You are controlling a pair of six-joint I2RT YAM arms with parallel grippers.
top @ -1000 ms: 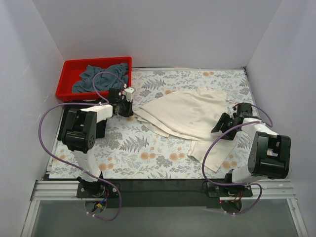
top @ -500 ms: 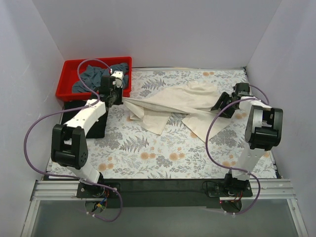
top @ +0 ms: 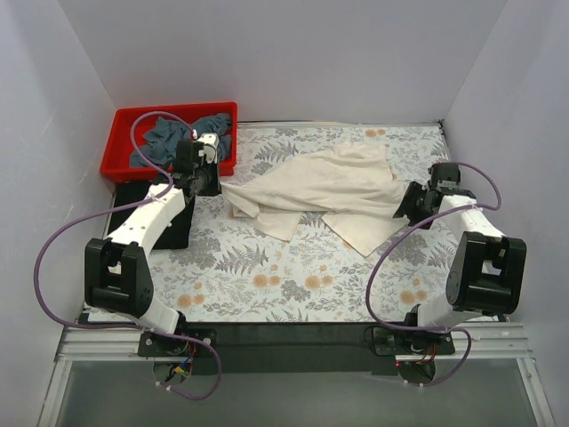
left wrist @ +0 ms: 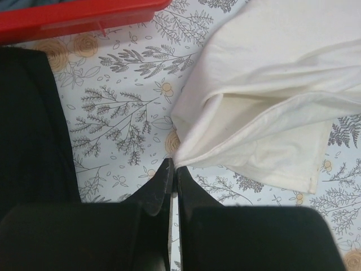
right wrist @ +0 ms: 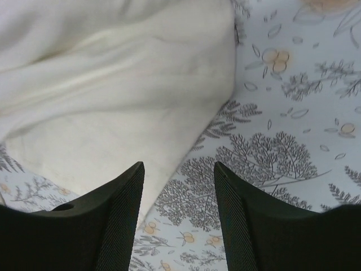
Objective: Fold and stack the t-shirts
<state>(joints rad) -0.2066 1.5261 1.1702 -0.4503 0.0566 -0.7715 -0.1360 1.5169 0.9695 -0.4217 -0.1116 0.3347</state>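
Observation:
The large cream-white t-shirt lies rumpled and stretched sideways across the middle of the tablecloth. My left gripper is shut on its left corner; the left wrist view shows the jaws pinching the cream cloth. My right gripper is open and empty at the shirt's right edge, with the cream cloth before its left finger. The slate grey-blue t-shirt lies crumpled in the bin. The black t-shirt lies flat under my left arm, and shows in the left wrist view.
The red plastic bin stands at the far left corner, its wall also in the left wrist view. The floral tablecloth covers the table. White walls close in the back and both sides.
My left gripper has pulled the cream shirt's corner away and to the left, toward the bin, stretching the shirt out. My right gripper has moved farther back along the shirt's right edge.

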